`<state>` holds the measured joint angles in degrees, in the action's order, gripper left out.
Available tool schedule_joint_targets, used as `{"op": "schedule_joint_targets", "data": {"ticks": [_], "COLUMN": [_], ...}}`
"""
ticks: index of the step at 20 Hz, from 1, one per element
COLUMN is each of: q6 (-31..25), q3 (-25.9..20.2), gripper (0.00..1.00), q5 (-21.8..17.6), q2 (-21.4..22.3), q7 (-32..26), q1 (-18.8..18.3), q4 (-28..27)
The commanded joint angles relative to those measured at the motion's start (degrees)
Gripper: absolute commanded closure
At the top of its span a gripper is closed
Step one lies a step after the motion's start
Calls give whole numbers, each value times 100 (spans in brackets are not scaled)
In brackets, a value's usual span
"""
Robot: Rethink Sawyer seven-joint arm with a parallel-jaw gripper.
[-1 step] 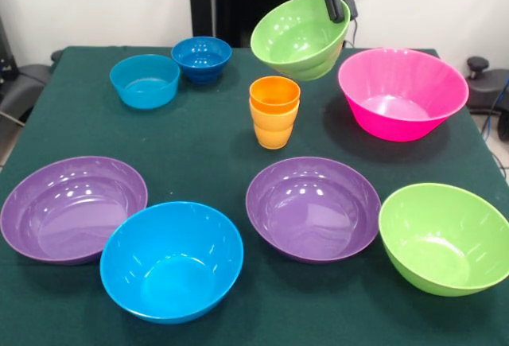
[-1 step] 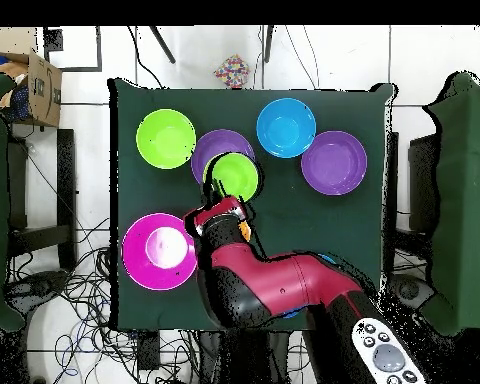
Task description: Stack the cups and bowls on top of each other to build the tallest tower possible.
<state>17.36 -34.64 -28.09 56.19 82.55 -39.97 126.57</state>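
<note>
Cups (image 1: 274, 112) sit nested mid-worktop, orange on yellow-orange, and that's the whole tower for now, two pieces high. Up above and just right of them, a green bowl (image 1: 301, 37) hangs tilted in the air, the claw (image 1: 334, 0) clamped on its right rim, looking set to go on top, I'd say. Everything else waits loose on the green worktop (image 1: 207, 139): light blue bowl (image 1: 145, 81) and dark blue bowl (image 1: 201, 58) far left, pink bowl (image 1: 402, 93) right, two purple bowls (image 1: 73, 207), a big blue bowl (image 1: 172, 260) and another green one (image 1: 445, 237) near. Most of the build remains.
</note>
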Motion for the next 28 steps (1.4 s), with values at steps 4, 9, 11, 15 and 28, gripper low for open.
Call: {"op": "schedule_joint_targets", "data": {"ticks": [4,9,11,15,28], "q6": [-59,-71,-72,-57,268], "q3": [54,29,24,33,477], "gripper": [100,100,100,100,100], "q5": [-736,-919,-940,-964,-1071], "q2": [-613,-734,-727,-686,-812], "q7": [565,585,603,631,576], "q1": [-188,-266,-249,-227,-66], "q4": [-361,-452,-470,-458,-397]}}
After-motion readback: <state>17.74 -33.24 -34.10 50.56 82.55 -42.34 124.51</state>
